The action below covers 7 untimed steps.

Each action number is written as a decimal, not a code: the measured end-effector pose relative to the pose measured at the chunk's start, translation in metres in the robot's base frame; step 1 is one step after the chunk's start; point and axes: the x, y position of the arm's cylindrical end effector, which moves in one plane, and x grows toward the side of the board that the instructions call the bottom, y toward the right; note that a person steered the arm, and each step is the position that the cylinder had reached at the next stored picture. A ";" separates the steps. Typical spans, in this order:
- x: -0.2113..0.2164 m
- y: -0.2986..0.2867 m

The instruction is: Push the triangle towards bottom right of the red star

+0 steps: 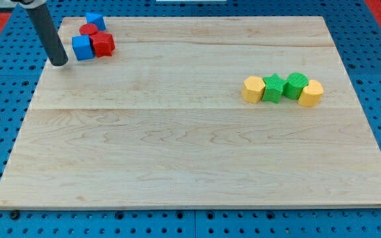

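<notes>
My tip (59, 63) pointing straight down, just left of blue cube (83, 48).

- the straight dark rod (47, 30) runs off the top edge, upper part cut off
- flat red block (88, 30) sits partly behind the red star-ish block (102, 44), shape honestly hard to call
- far blue block (96, 20) is triangular
</notes>
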 end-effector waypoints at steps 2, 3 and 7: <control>0.000 0.006; 0.000 0.004; 0.003 0.008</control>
